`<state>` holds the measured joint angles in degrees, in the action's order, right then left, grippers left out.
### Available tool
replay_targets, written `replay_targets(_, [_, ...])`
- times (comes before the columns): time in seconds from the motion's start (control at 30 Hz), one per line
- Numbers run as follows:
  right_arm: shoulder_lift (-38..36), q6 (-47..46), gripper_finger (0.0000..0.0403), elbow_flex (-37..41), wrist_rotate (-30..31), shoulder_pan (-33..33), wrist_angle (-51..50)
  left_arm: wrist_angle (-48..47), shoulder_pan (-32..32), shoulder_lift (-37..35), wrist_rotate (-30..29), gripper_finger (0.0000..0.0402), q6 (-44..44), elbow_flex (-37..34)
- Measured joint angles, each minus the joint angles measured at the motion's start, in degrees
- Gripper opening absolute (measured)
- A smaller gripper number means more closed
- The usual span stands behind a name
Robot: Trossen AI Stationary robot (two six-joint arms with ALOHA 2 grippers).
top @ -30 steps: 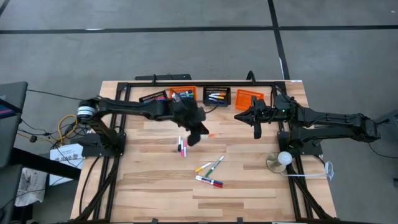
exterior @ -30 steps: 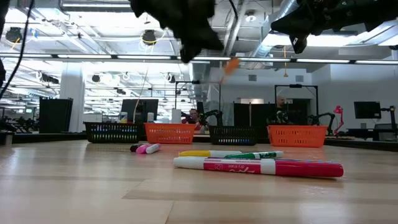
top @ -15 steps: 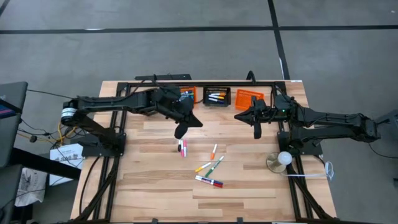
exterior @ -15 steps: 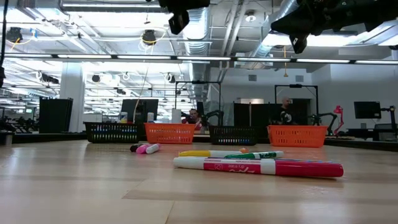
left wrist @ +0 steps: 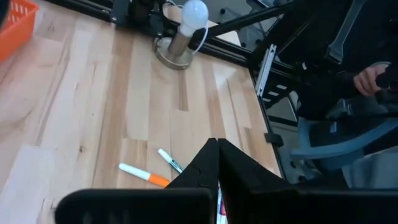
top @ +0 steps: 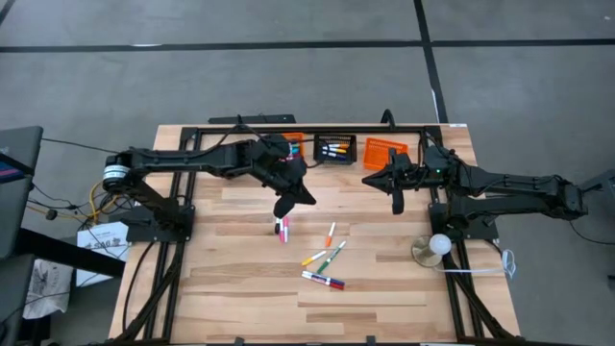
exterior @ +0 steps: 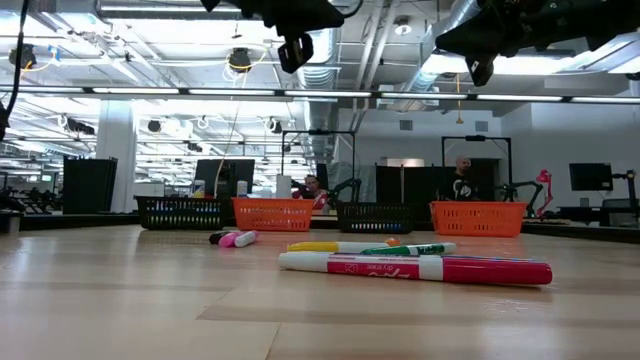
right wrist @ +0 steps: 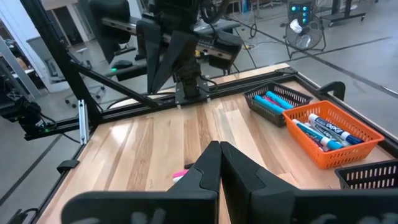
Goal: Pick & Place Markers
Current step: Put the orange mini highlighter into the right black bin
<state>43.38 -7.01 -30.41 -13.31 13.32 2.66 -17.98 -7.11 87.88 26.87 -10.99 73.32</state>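
Several markers lie loose on the wooden table: a pink-and-black one (top: 282,229), an orange-and-white one (top: 330,234), a yellow one (top: 313,258), a green one (top: 332,257) and a red-and-blue one (top: 323,281). My left gripper (top: 282,207) hangs shut and empty above the table, just beyond the pink marker's far end. The left wrist view shows its fingertips (left wrist: 217,148) closed and empty, with the orange marker (left wrist: 143,175) and the green one (left wrist: 169,160) on the table below. My right gripper (top: 397,204) waits shut and empty at the right, high over the table (exterior: 482,68).
Along the far edge stand mesh baskets: an orange one (top: 290,140) partly under my left arm, a black one (top: 334,148) holding markers, and an orange one (top: 384,149). A white ball on a round base (top: 438,245) stands at the right edge. A person's hand (left wrist: 373,78) shows beyond the table.
The orange-and-white marker, which was in the air beside my left gripper, has fallen and now lies flat on the table right of the pink one. My left gripper has drawn back toward the table's left and far side and has risen.
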Motion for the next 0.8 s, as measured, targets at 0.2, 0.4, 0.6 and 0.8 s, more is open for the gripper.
replay_targets(0.2, [0.0, 0.0, 0.0001, 0.0, -0.2, -0.4, -1.1, -0.1, 0.8, 0.0, -2.6, 0.0007, 5.3, 0.0])
replay_targets(0.4, [1.5, 5.9, 0.0001, 0.0, -0.3, -3.6, -0.9, -1.3, 2.0, -0.2, -11.2, 0.0006, 7.3, -2.8])
replay_targets(0.6, [7.9, 10.9, 0.0001, -3.9, -0.2, -7.5, -5.2, 5.5, 2.0, -0.8, -12.0, 0.001, -3.6, -14.8])
replay_targets(0.8, [15.6, 15.6, 0.0001, -9.1, -0.2, -8.4, -10.6, 18.4, 4.6, -4.1, -14.7, 0.0006, -11.1, -24.5])
